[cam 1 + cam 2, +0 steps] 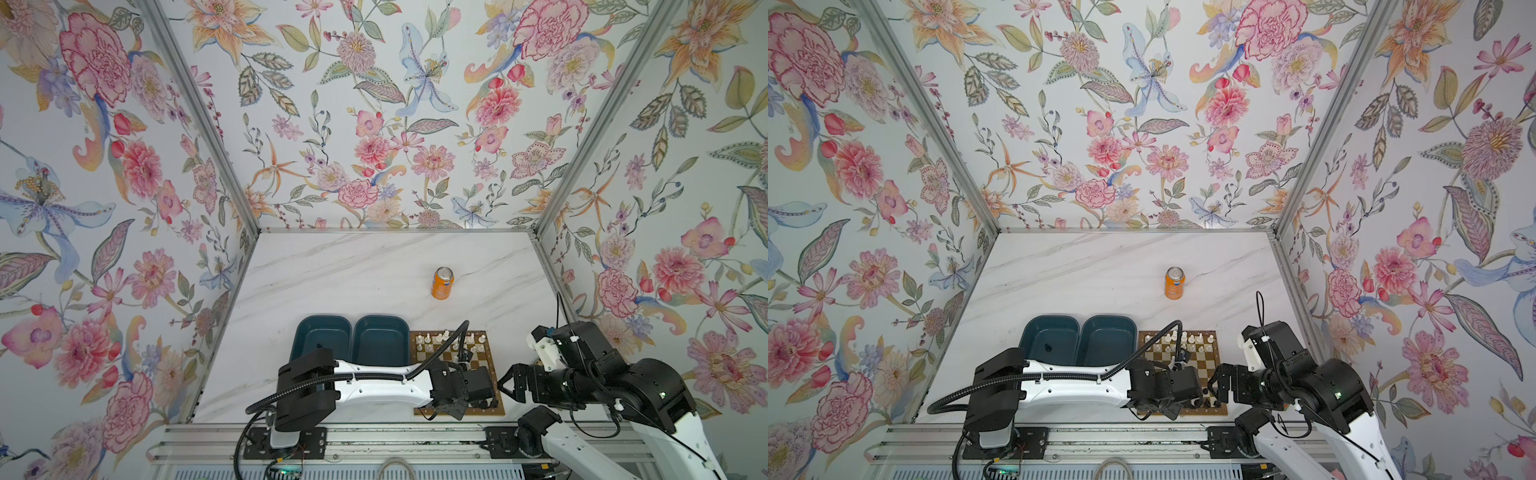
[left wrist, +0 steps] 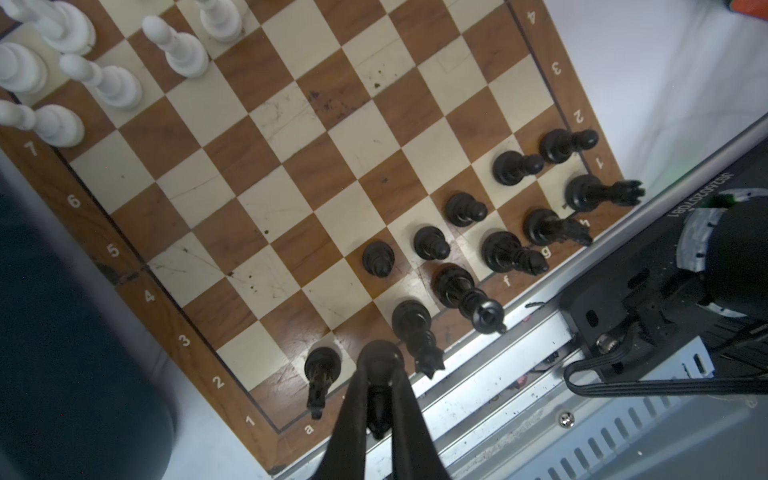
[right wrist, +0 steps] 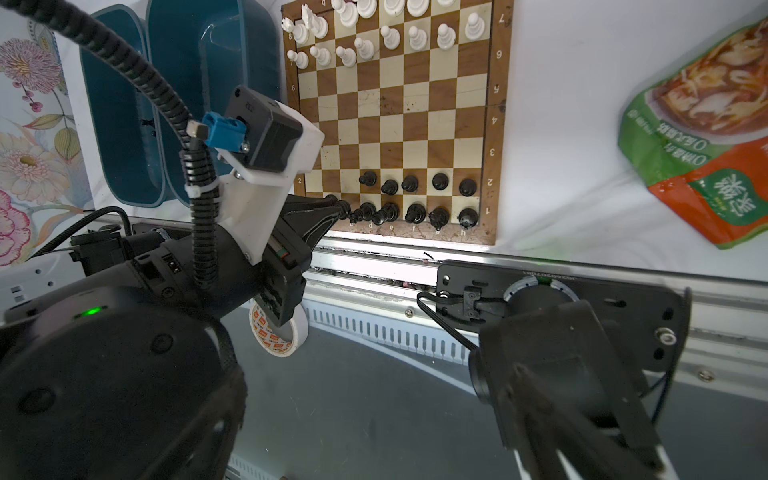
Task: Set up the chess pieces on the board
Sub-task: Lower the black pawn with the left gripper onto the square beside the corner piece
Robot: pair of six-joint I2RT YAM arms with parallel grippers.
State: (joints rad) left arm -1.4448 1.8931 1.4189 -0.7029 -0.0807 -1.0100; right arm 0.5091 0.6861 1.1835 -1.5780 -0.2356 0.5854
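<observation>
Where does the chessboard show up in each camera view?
In a top view: the board sits low, right of centre, partly under the left arm.
In a top view: board, same spot, slightly further left.
Left wrist: board fills most of the picture.
Right wrist: board lies beside the teal trays.
Shared landmark: the white pieces on its far rows.

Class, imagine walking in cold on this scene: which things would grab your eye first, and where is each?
The loud floral walls enclosing the white table grab the eye first, then the lone orange can standing mid-table. Near the front edge, the left gripper pinches a black piece over the board, white pieces ranked at its far side.
</observation>
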